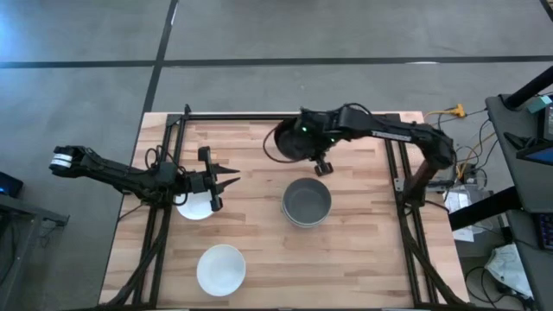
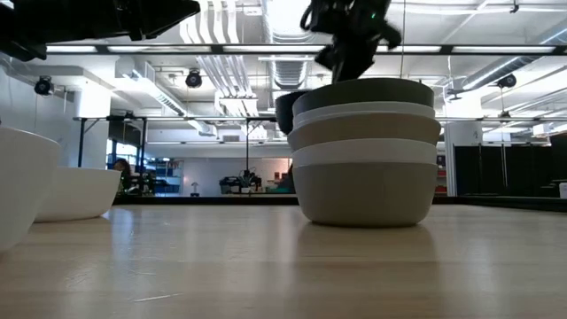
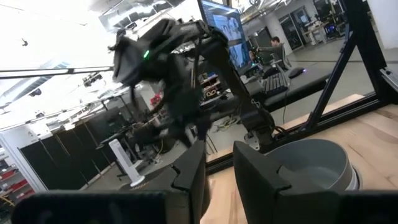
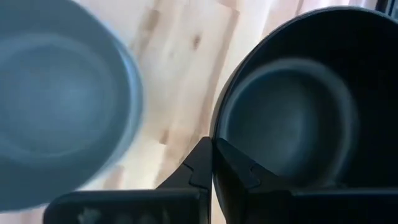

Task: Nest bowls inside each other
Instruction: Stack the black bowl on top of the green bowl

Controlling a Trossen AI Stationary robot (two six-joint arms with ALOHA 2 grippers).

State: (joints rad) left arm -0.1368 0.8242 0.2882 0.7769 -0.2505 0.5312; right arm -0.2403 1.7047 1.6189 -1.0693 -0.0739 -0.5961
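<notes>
A stack of several nested bowls stands at mid-table with a dark grey bowl on top. My right gripper is just beyond the stack and is shut on the glossy black bowl. One white bowl rests on its base at the table's left, partly under my left gripper. That gripper hovers open, touches nothing and points at the stack. A second white bowl sits near the near edge. No other bowls are in view. My right gripper pinches the black bowl's rim on the side facing the stack. One finger is inside the bowl and one is outside. The fingers come from above, pointing down. The bowl shows high behind the stack; its base is hidden.
Black frame rails run along the table's left, right and far sides. Bare wood lies between the stack and the white bowls. Cables and equipment sit off the right edge. A person sits at a desk far behind the table.
</notes>
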